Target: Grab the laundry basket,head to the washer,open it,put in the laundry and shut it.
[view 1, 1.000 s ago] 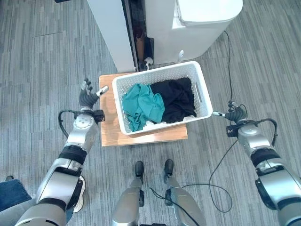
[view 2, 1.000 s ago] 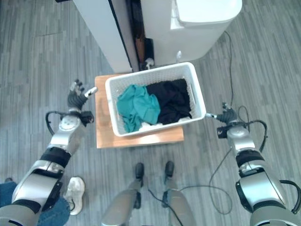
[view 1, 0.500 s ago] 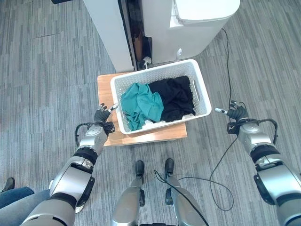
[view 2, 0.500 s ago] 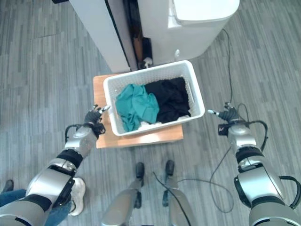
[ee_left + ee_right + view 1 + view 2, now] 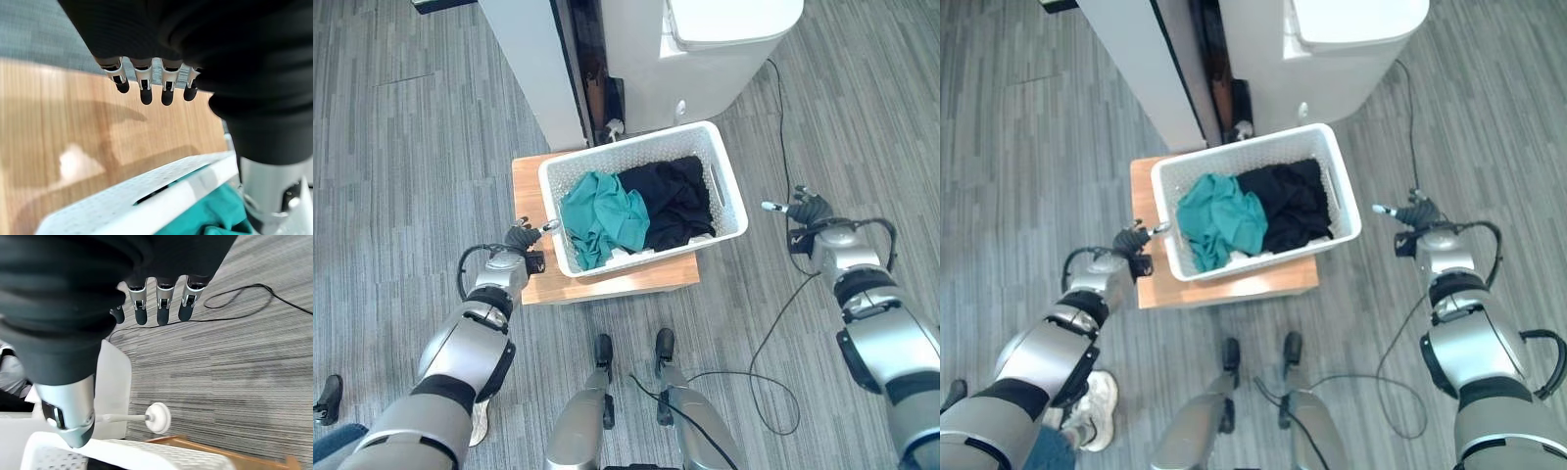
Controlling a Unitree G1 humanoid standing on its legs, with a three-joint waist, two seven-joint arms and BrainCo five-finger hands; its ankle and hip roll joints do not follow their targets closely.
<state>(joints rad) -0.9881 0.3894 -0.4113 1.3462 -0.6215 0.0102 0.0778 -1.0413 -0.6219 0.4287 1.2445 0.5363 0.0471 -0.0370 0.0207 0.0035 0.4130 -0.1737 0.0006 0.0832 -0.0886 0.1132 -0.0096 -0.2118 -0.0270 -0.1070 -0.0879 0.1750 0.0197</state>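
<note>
Wooden table [image 5: 527, 176] under basket [image 5: 729, 196]

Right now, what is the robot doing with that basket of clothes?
The robot is getting ready to pick up the white laundry basket, which sits on a small wooden table in front of the white washer. Inside are a teal cloth and a black cloth. Its left hand is right beside the basket's left end, fingers open. Its right hand hangs open off to the right, apart from the basket. Nothing is gripped yet.
</note>
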